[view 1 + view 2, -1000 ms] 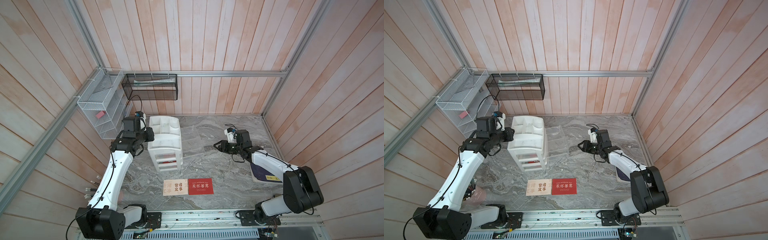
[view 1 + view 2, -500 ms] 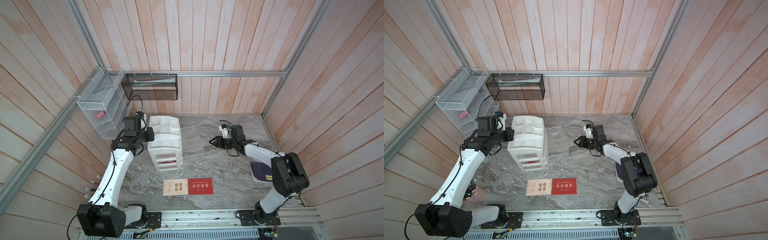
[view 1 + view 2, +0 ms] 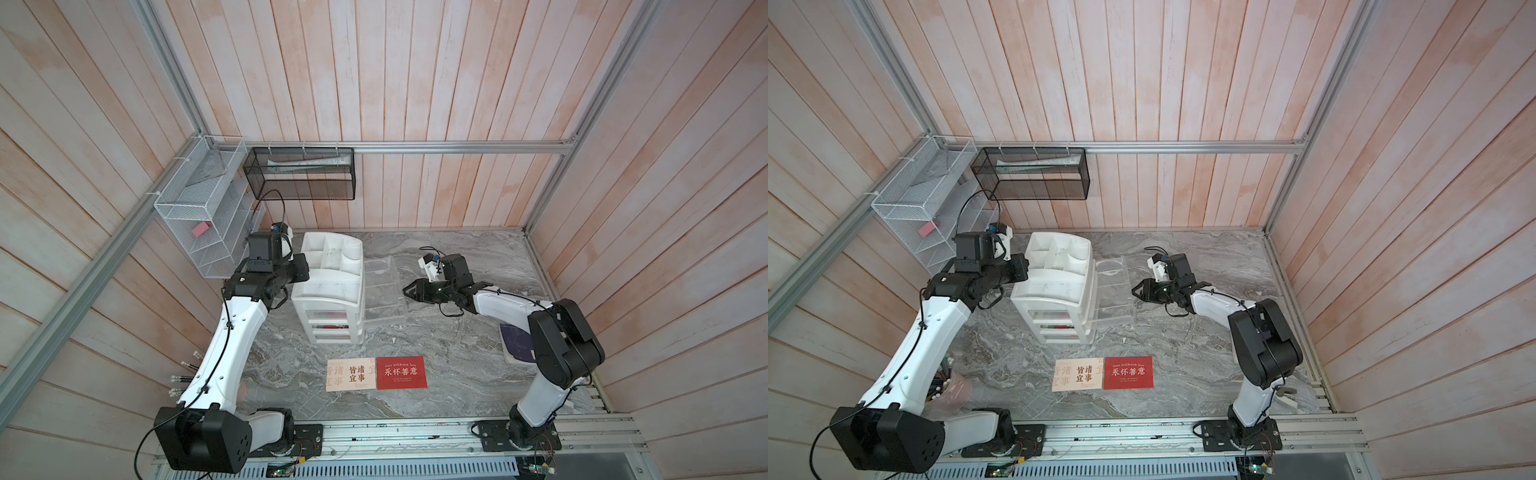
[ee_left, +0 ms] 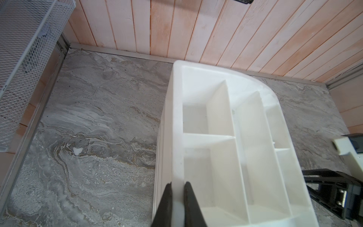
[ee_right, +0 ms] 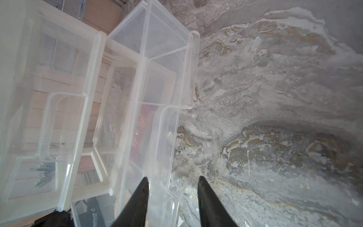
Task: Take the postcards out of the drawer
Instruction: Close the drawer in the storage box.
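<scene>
Counting cards: three postcards, namely one cream postcard [image 3: 351, 374], one red bench postcard [image 3: 401, 372] and one red drawer postcard [image 5: 141, 125].
Other things: one white drawer unit [image 3: 328, 286] with two clear drawers [image 3: 384, 309] pulled out toward the right arm; one navy booklet [image 3: 515, 345] partly under that arm.
Bench pair: the cream and red cards lie flat on the bench [image 3: 457, 386], edges touching, in front of the unit on the robot's side, and well apart from both grippers.
Drawer card: it lies flat inside the unit and shows dimly through clear plastic just beyond the right gripper [image 5: 172, 186]. Which drawer holds it I cannot tell.
Axis: the bench pair's long sides run parallel to the bench's near edge, with the characters upright toward the robot. The drawer card's heading is unclear.
Left gripper [image 4: 177, 188]: clenched on the rim wall of the unit's top tray.
Right gripper: empty, jaws parted just outside a drawer's front wall.
</scene>
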Controlling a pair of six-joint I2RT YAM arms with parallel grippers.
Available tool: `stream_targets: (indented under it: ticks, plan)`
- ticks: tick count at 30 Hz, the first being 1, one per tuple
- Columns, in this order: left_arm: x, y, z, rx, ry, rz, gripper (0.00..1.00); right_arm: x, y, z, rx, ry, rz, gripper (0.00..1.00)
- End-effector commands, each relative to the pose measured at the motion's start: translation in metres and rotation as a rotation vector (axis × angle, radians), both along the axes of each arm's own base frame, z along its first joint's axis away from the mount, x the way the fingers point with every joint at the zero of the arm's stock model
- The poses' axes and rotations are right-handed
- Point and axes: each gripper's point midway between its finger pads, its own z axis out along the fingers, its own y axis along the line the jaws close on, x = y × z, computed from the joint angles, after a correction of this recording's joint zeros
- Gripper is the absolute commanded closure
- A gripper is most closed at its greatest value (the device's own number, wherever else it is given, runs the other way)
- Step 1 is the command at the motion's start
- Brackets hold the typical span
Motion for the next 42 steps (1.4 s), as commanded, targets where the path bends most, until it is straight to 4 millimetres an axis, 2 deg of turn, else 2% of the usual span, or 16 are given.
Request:
stream_targets:
  ticks: [1,9,14,27,38,42]
  plan:
    - [0.005,0.001,0.000,-0.011,0.006,0.019,0.94,-0.001,0.021,0.011,0.041,-0.020,0.043,0.59]
    - [0.008,-0.002,0.000,-0.038,0.002,0.015,0.94,-0.012,0.047,0.012,0.051,-0.019,0.100,0.59]
    - [0.011,-0.011,0.000,-0.082,-0.009,-0.012,0.94,-0.011,0.057,0.010,0.060,-0.014,0.121,0.59]
    - [0.028,-0.026,-0.009,-0.153,-0.015,-0.052,0.94,0.018,0.086,0.006,0.101,-0.006,0.167,0.59]
    - [0.038,-0.027,-0.012,-0.150,-0.018,-0.044,0.94,0.049,0.118,0.007,0.142,0.000,0.219,0.60]
    - [0.038,-0.023,-0.013,-0.135,-0.018,-0.034,0.94,0.051,0.115,0.006,0.149,0.004,0.216,0.60]
